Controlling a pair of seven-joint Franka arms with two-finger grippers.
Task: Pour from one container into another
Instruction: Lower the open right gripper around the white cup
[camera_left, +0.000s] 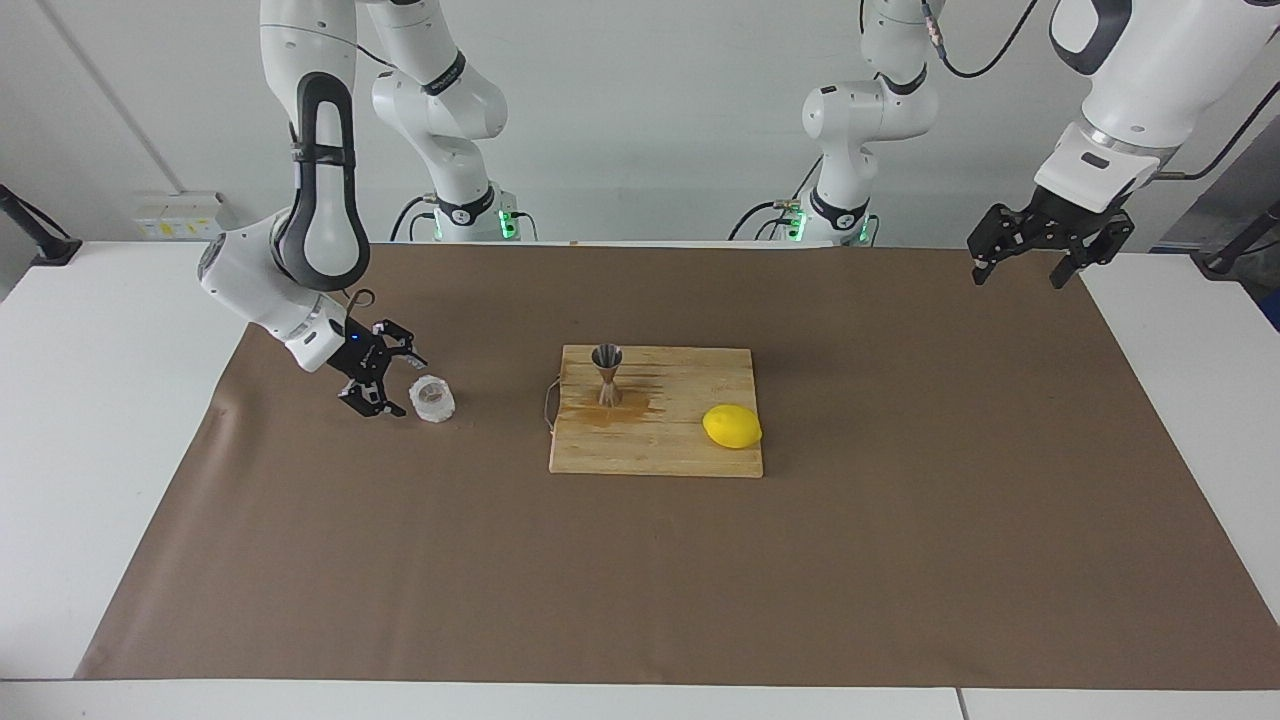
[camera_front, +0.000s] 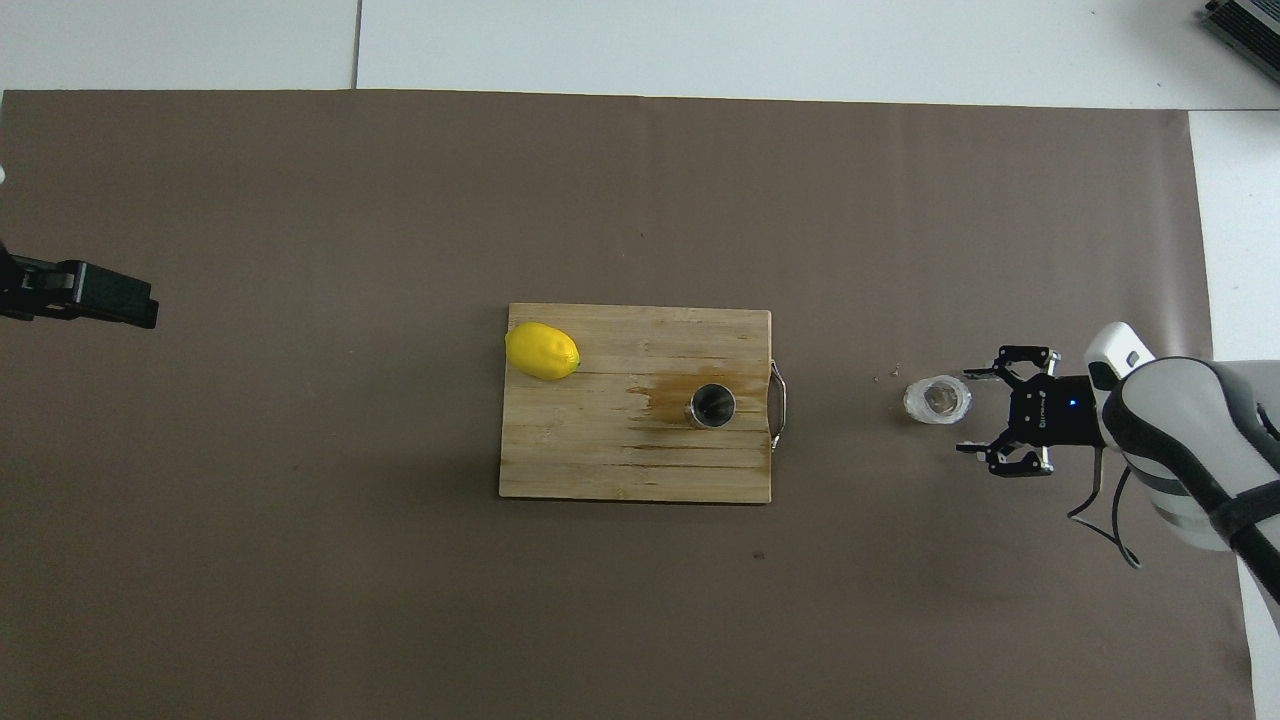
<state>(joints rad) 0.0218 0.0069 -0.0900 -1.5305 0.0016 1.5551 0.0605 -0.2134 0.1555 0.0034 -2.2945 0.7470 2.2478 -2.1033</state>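
Step in hand: the reach for the plastic cup (camera_left: 432, 398). My right gripper (camera_left: 390, 383) sat low over the brown paper, just beside the cup on the side toward the right arm's end of the table. Its fingers were spread wide and held nothing. From the facing view I could not be sure whether one fingertip already grazed the cup wall; I judged it apart, barely.

The cup stood upright on the paper, well apart from the cutting board (camera_left: 700, 458). The metal jigger (camera_left: 607, 374) stood upright on the board, at the end nearest the cup, on a damp-looking stain.

Next move, as I judged it: slide the open fingers around the cup, close gently since the thin crinkled wall would likely buckle, then lift and carry it over the jigger's small mouth.

Other things: a lemon (camera_left: 732, 426) lay on the board at its other end, clear of the path. The board's wire handle (camera_front: 779, 405) faced the cup; low carrying might snag it. My left gripper (camera_left: 1024, 252) waited, open and empty, raised over the paper's side edge.
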